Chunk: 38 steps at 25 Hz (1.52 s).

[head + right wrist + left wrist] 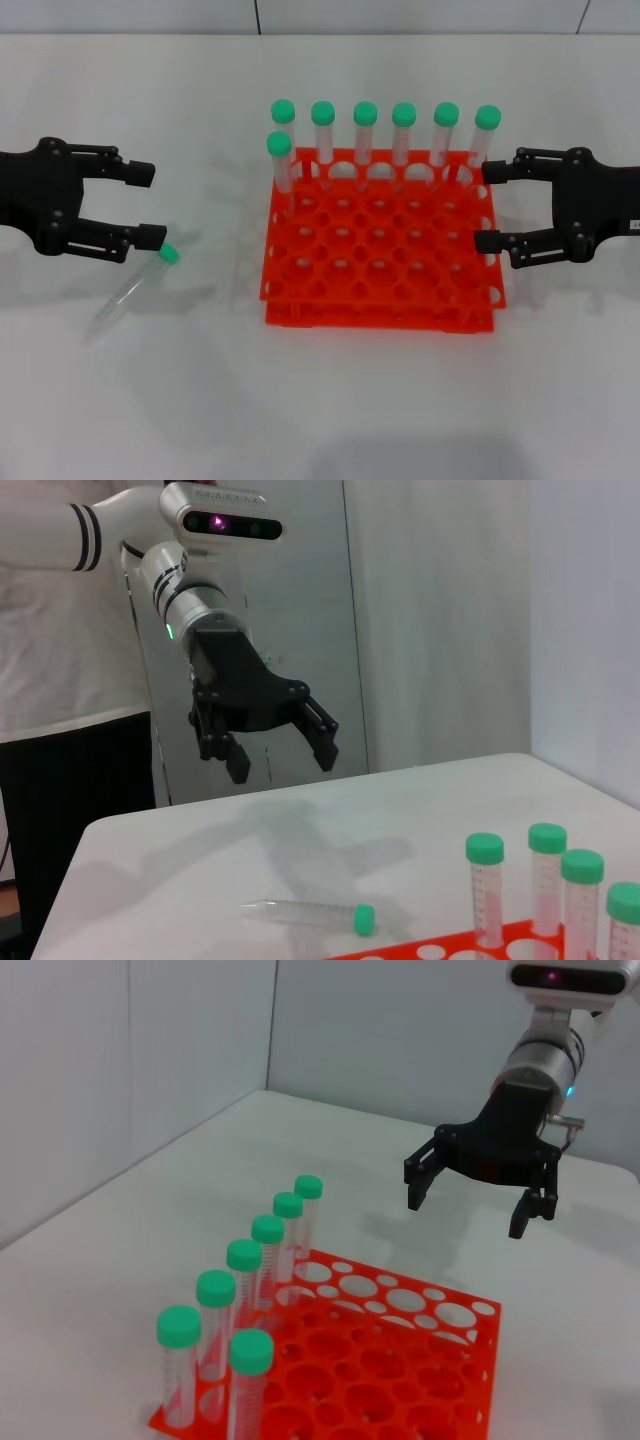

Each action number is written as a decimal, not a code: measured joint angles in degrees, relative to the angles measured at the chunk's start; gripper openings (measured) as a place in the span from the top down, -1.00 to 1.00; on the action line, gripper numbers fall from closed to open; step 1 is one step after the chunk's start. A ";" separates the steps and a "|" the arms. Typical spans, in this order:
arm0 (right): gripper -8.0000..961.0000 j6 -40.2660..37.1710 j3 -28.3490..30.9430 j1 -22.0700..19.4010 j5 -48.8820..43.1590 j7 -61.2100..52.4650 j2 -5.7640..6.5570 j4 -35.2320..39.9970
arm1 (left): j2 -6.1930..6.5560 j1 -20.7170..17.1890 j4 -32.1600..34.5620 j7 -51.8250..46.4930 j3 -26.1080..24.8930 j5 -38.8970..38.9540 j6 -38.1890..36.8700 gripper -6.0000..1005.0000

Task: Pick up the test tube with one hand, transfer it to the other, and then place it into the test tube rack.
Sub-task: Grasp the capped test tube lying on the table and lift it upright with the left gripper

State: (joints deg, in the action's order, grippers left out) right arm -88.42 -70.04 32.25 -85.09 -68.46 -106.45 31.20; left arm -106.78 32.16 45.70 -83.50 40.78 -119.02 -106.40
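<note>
The slim clear plastic test tube with a green screw cap [135,283] lies flat on the white table [320,400], to the left of the bright orange-red plastic test tube rack [380,262] and well apart from it. Its long axis runs diagonally: the cap end points toward the rack and away from the robot, the tapered tip toward the robot's left. The black two-finger left gripper [140,205] hovers above the table with its jaws spread wide and nothing between them; the tube's cap sits just beside its nearer finger, below it. The black labelled right gripper [492,206] hangs beside the rack's right edge, jaws likewise released and empty. Seven identical green-capped tubes [365,135] stand upright in the rack. The left arm is clearly nearer; it likely needs to descend and straddle the tube across its axis
</note>
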 joint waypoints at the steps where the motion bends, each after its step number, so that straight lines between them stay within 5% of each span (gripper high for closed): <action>1: -0.81 0.00 0.00 0.00 0.00 0.00 -0.03 0.00 | -0.04 0.02 0.00 0.00 0.00 -0.02 0.12 -0.61; 18: -0.81 -0.22 3.92 -1.48 0.19 1.55 -0.95 0.08 | -0.25 0.11 1.78 -3.93 0.00 0.00 0.88 -0.61; 27: -0.81 -0.21 6.82 -3.76 0.44 4.20 -2.20 1.47 | -0.84 -0.21 13.46 -24.35 0.42 -3.69 0.18 -0.58; 33: -0.80 0.03 7.55 -3.87 0.32 4.90 -2.33 1.56 | -0.81 4.34 17.49 -41.04 0.82 -14.92 -2.40 -0.57; 38: -0.80 0.29 7.56 -3.80 0.35 5.73 -2.04 1.59 | -0.27 8.01 17.61 -49.97 8.79 -24.03 -3.79 -0.55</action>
State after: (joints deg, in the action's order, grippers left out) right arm -88.13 -62.48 28.46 -84.73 -62.73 -108.50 32.79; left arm -107.05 40.17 63.31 -133.47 49.57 -143.06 -110.19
